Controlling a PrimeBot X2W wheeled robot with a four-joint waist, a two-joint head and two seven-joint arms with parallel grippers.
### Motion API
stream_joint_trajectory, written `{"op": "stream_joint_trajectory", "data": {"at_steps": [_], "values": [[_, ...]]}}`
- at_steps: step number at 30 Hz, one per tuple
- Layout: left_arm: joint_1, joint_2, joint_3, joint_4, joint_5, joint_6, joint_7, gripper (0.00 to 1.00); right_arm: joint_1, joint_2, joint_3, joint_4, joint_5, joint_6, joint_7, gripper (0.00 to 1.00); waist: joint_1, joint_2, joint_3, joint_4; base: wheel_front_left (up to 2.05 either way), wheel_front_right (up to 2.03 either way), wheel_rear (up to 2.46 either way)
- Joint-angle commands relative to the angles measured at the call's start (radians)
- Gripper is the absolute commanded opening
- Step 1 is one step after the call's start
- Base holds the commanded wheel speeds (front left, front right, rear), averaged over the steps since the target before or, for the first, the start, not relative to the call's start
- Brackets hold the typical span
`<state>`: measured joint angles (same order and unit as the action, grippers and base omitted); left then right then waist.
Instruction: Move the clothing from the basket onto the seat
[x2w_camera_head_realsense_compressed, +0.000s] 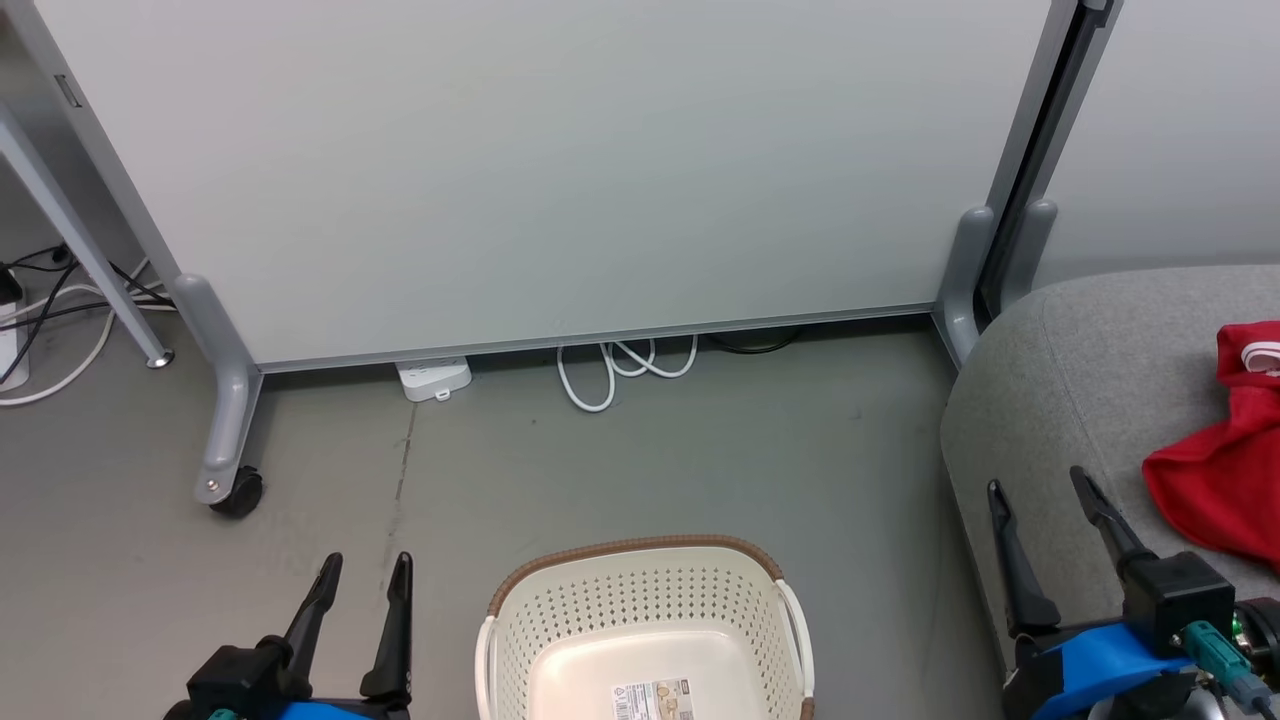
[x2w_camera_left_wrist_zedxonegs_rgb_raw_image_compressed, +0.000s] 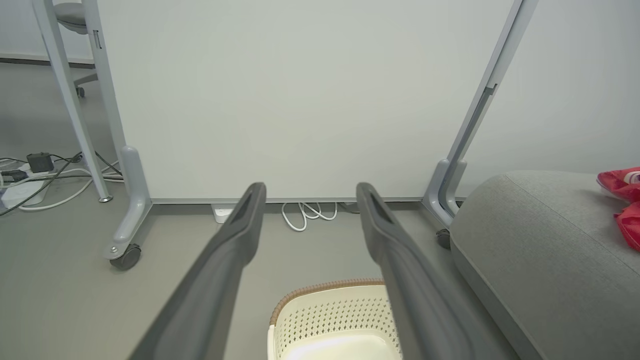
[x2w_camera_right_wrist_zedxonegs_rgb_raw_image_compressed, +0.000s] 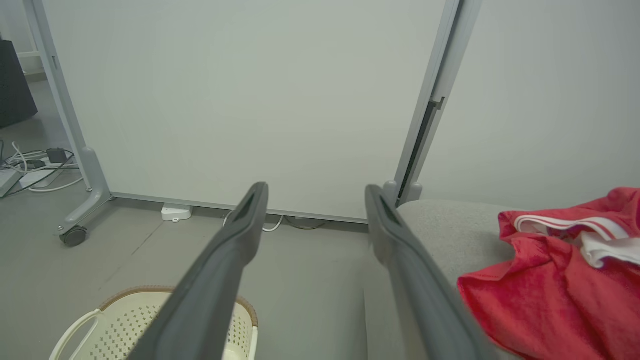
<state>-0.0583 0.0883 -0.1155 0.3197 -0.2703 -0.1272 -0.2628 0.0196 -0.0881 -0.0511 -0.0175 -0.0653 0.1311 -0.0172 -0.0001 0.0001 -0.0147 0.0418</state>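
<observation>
The cream basket (x2w_camera_head_realsense_compressed: 560, 620) with a brown rim stands on the floor at the bottom centre; a label sticker lies on its bare bottom. The red clothing (x2w_camera_head_realsense_compressed: 1225, 470) with white trim lies crumpled on the grey seat (x2w_camera_head_realsense_compressed: 1080, 380) at the right. My left gripper (x2w_camera_head_realsense_compressed: 365, 570) is open, low at the left of the basket, with nothing between its fingers. My right gripper (x2w_camera_head_realsense_compressed: 1040, 485) is open over the seat's front left corner, left of the clothing and apart from it. The clothing (x2w_camera_right_wrist_zedxonegs_rgb_raw_image_compressed: 550, 280) on the seat (x2w_camera_right_wrist_zedxonegs_rgb_raw_image_compressed: 450, 230) and the basket (x2w_camera_right_wrist_zedxonegs_rgb_raw_image_compressed: 130, 315) show in the right wrist view.
A pale wheeled partition panel (x2w_camera_head_realsense_compressed: 560, 170) stands behind the basket, with a caster foot (x2w_camera_head_realsense_compressed: 235, 490) at the left. A white cable loop (x2w_camera_head_realsense_compressed: 620, 365) and a white power strip (x2w_camera_head_realsense_compressed: 433, 378) lie at its base. More cables (x2w_camera_head_realsense_compressed: 50, 310) lie at the far left.
</observation>
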Motion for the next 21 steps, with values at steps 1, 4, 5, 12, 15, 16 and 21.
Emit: {"op": "stream_joint_trajectory", "data": {"at_steps": [1,4,5,12,15,16,21], "values": [[0.019,0.002,0.014,0.003,0.006,-0.002,-0.003,1.00,0.025,0.011,-0.002,-0.014,-0.008,-0.001,0.005,1.00,0.0001,-0.0001,-0.003,0.000,0.00,0.00,0.00],[0.025,-0.003,0.029,0.004,0.018,-0.003,-0.003,1.00,0.041,0.021,-0.007,-0.026,-0.007,-0.001,0.006,1.00,0.0001,-0.0001,-0.005,-0.004,0.00,0.00,0.00],[0.028,-0.004,0.032,0.003,0.020,-0.003,-0.003,1.00,0.047,0.024,-0.011,-0.028,-0.007,-0.001,0.006,1.00,0.0001,-0.0001,-0.007,-0.004,0.00,0.00,0.00],[0.039,-0.015,0.042,0.007,0.026,-0.003,-0.003,1.00,0.063,0.033,-0.028,-0.024,-0.015,-0.001,0.000,1.00,0.0001,-0.0001,-0.008,-0.004,0.00,0.00,0.00],[0.039,-0.018,0.042,0.009,0.028,-0.004,-0.003,1.00,0.064,0.034,-0.029,-0.021,-0.015,-0.001,-0.001,1.00,0.0001,-0.0001,-0.008,-0.003,0.00,0.00,0.00],[0.038,-0.019,0.042,0.010,0.028,-0.004,-0.003,1.00,0.064,0.035,-0.028,-0.020,-0.016,-0.001,-0.002,1.00,0.0001,-0.0001,-0.008,-0.003,0.00,0.00,0.00],[0.036,-0.021,0.044,0.010,0.028,-0.004,-0.003,1.00,0.066,0.037,-0.024,-0.014,-0.012,-0.001,-0.007,1.00,0.0001,-0.0001,-0.009,-0.001,0.00,0.00,0.00]]}}
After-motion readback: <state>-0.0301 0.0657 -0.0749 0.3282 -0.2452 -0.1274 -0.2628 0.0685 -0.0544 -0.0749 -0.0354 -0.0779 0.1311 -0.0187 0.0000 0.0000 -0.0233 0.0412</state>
